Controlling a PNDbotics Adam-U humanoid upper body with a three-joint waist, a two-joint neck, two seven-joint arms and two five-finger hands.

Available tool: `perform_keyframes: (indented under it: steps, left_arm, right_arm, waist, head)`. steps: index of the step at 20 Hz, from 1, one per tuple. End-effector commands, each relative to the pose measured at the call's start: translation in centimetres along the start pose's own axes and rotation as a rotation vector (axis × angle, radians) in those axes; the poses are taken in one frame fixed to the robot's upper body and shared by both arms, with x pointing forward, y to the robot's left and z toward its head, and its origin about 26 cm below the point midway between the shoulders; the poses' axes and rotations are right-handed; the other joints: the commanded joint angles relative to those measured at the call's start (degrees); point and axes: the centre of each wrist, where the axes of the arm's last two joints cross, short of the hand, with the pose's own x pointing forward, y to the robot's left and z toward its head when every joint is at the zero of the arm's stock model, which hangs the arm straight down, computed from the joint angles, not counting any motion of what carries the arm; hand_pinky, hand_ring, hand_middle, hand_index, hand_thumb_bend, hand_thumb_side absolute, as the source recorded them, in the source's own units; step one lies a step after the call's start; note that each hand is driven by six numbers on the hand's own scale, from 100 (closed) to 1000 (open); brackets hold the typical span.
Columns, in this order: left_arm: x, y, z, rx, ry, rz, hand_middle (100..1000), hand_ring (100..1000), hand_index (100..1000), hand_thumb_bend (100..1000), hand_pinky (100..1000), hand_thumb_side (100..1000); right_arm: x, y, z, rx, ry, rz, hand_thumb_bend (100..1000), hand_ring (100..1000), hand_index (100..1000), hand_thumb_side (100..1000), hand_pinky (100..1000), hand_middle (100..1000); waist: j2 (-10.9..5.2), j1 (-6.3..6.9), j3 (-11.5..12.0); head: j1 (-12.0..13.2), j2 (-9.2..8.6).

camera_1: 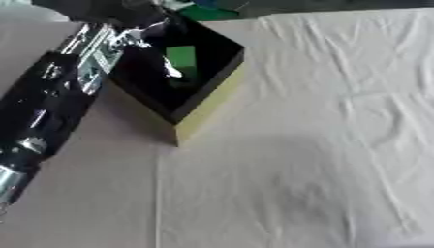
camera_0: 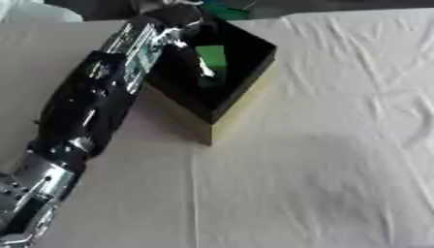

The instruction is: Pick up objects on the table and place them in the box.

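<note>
left hand (camera_0: pixel 182 38) over the box (camera_0: pixel 241 92), perhaps around a green object (camera_0: pixel 212 58); fingers' state unclear

Creased matt white cloth (camera_0: pixel 322 145) covers the table. The box (camera_0: pixel 241 104) looks like card, glossy black inside, dull yellow outside. The arm (camera_0: pixel 85 111) is shiny black plastic and silver metal.

White-clothed table (camera_0: pixel 322 160) bearing black box (camera_0: pixel 241 89).

The left arm (camera_0: pixel 93 104) stretches from the near left corner toward the far side, its left hand (camera_0: pixel 182 36) angled down, finger pose unclear.
</note>
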Motion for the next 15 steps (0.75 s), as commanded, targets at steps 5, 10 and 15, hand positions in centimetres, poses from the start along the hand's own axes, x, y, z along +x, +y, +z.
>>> perform_keyframes:
  steps: [5, 10, 15]
  left_arm:
    - [0.1, 7.3, 6.0, 0.256, -0.094, 0.104, 724, 788, 803, 524, 681, 580]
    - [0.2, 9.0, 11.7, 0.405, -0.132, 0.172, 711, 781, 788, 518, 669, 614]
    - [0.6, 8.8, 16.7, 0.547, -0.147, 0.230, 696, 772, 771, 460, 656, 647]
  right_arm:
    - [0.7, -1.8, -0.7, 0.008, -0.058, 0.071, 100, 747, 917, 1000, 751, 697]
    - [0.8, -2.4, -0.7, -0.001, -0.076, 0.096, 100, 748, 915, 1000, 752, 698]
    - [0.8, -2.5, -0.7, -0.014, -0.083, 0.105, 100, 748, 914, 1000, 752, 698]
  waist:
    - [-1.90, 0.02, 1.0]
    - [-2.06, -0.10, 1.8]
    - [-1.93, -0.42, 2.4]
  head:
    - [-1.4, 1.61]
    - [-2.2, 1.46]
    - [-2.4, 1.22]
